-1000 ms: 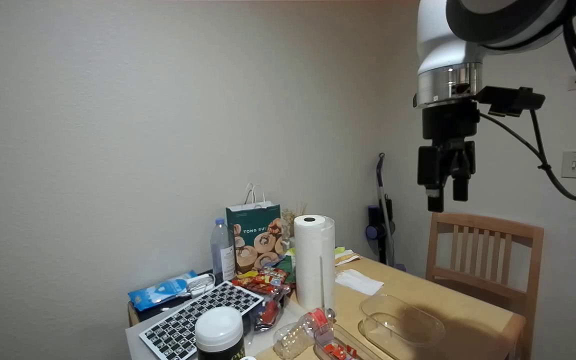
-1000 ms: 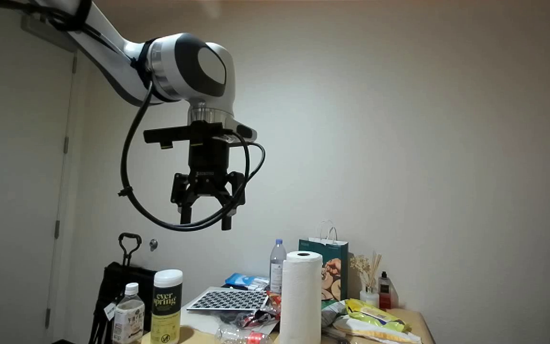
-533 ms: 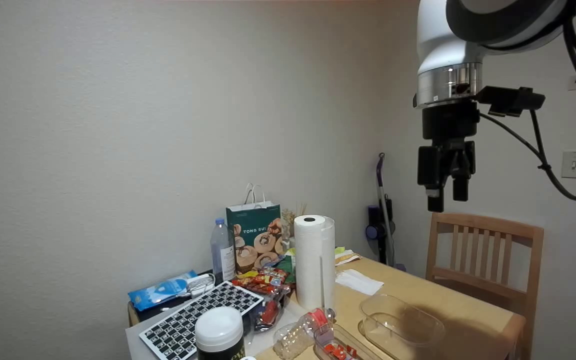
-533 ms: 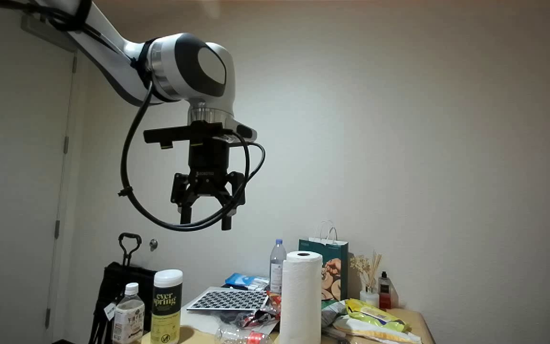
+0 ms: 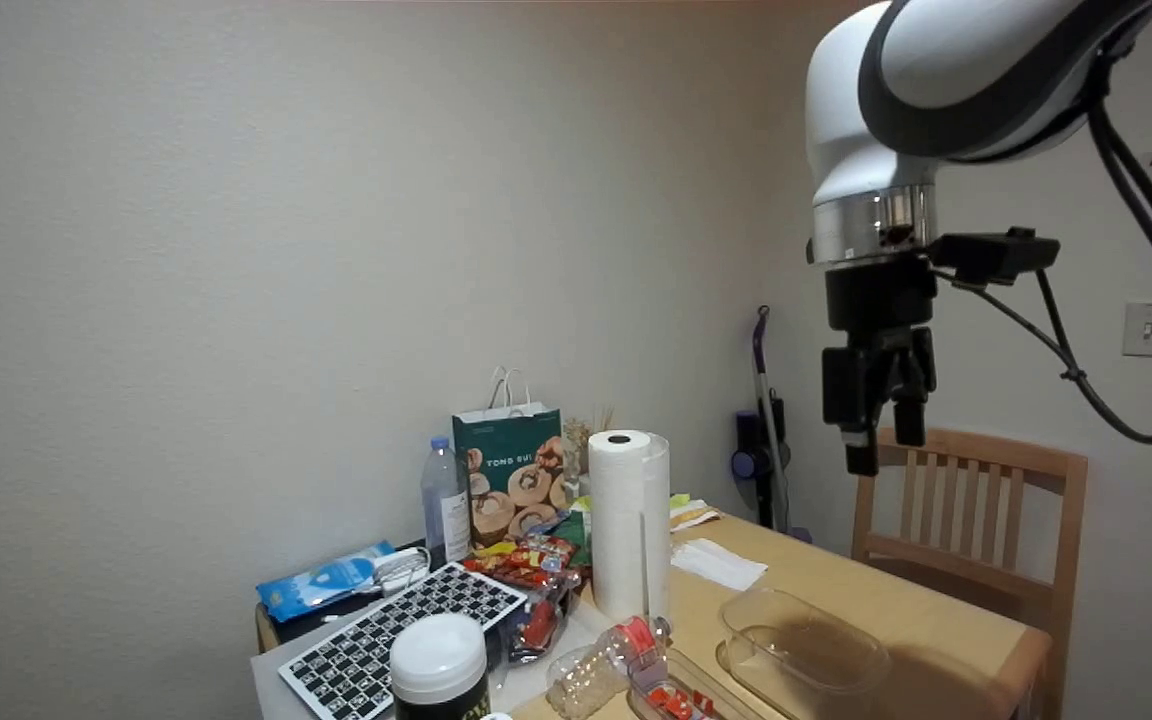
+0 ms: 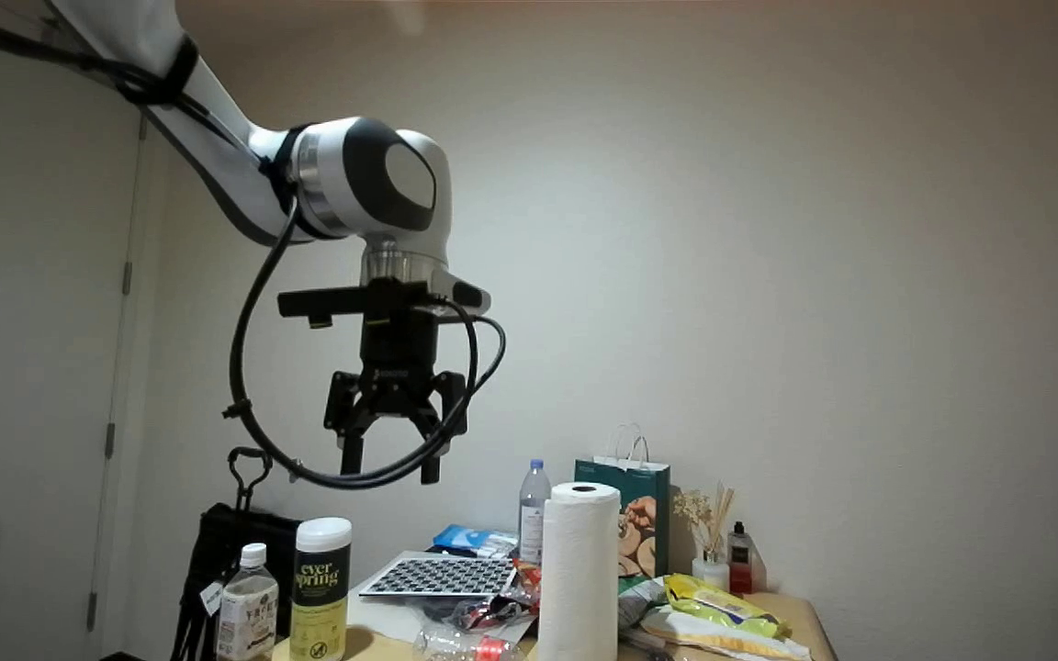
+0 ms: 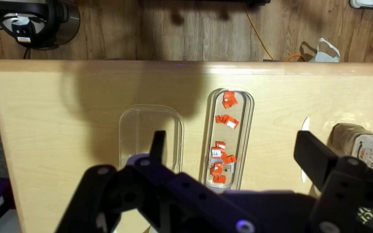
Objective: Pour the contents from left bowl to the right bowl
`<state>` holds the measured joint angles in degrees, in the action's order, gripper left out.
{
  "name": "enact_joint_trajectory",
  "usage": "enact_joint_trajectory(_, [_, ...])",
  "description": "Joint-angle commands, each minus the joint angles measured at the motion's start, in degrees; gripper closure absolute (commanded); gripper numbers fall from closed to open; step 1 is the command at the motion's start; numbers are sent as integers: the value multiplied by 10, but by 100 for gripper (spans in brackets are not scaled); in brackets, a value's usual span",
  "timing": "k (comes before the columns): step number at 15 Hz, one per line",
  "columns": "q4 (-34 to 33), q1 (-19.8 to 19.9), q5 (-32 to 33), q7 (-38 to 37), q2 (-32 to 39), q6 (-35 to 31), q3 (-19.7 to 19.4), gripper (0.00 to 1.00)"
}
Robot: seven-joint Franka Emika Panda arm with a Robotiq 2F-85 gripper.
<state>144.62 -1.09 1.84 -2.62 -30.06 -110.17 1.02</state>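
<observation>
A narrow clear plastic container (image 7: 246,139) with several folded red-orange wrappers or papers (image 7: 219,158) lies on the table in the wrist view. It is partly cut off at the bottom edge in an exterior view (image 5: 648,690). A wider clear container (image 7: 180,139) stands beside it, with nothing visible inside; it also shows in an exterior view (image 5: 804,645). My gripper (image 7: 231,139) is open and empty, pointing down high above the table, as seen in both exterior views (image 5: 886,455) (image 6: 390,473). Its fingers hide part of the wider container in the wrist view.
A paper towel roll (image 5: 626,530), a clear bottle on its side (image 5: 596,672), a white-lidded canister (image 5: 439,660) and a checkered board (image 5: 406,640) stand near the containers. A white plastic knife (image 7: 305,124) lies on the table. A chair (image 5: 976,510) stands at the table's end.
The arm and open gripper have moved down over the last half second. The containers and other objects have not moved.
</observation>
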Motion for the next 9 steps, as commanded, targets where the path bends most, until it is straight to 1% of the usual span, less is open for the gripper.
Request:
enact_joint_trajectory(1, [38,-1,8,14,56,-53,3,0])
enact_joint_trajectory(3, [46,-1,15,28,83,-50,-1,0])
enact_joint_trajectory(4, [42,5,35,41,83,-39,-3,0])
enact_joint_trajectory(5, [42,0,15,11,75,-38,2,0])
enact_joint_trajectory(9, [41,2,29,22,88,-39,-1,0])
